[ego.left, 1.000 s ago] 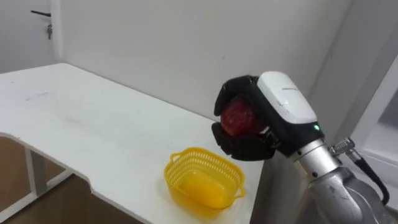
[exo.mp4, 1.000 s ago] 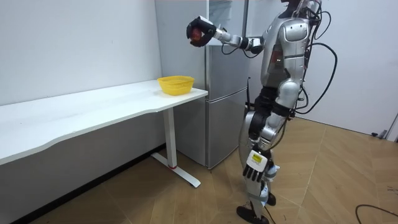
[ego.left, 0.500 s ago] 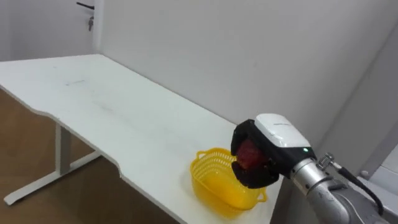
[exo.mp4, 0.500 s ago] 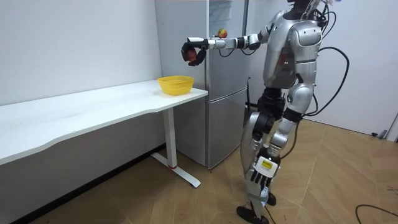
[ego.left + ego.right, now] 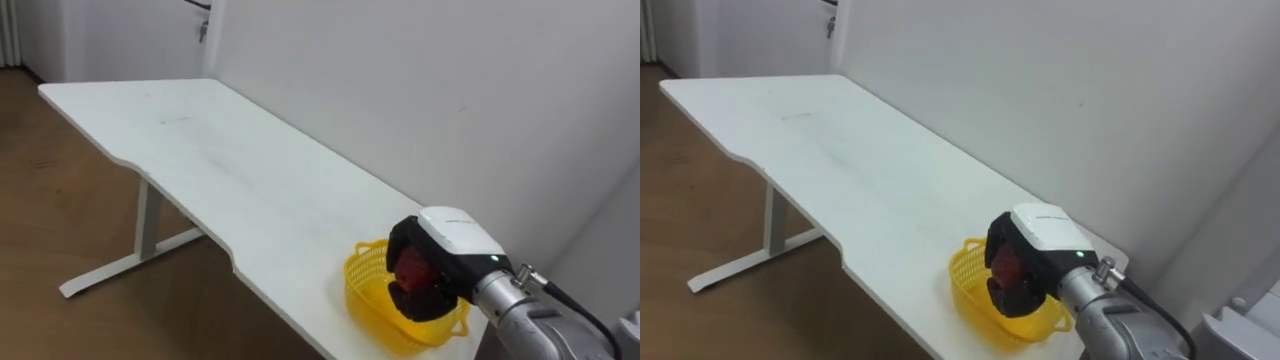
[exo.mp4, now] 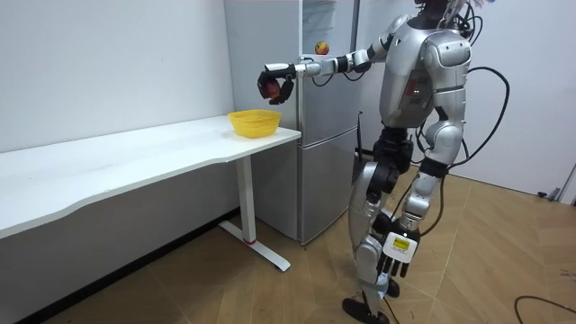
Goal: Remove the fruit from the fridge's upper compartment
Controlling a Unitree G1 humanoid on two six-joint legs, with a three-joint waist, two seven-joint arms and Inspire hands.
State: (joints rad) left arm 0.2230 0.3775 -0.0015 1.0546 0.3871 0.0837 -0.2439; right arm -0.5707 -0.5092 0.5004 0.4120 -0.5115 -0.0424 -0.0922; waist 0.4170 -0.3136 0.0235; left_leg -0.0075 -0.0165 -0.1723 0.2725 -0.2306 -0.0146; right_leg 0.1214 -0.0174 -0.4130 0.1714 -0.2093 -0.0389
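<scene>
One table (image 5: 220,150), one yellow basket (image 5: 372,296), two red fruits (image 5: 410,268), one fridge (image 6: 319,162). The right hand (image 5: 450,238) has its fingers curled tight round one fruit, just above the basket, at 5 o'clock on the table. The left hand (image 6: 389,266) hangs by the leg.
</scene>
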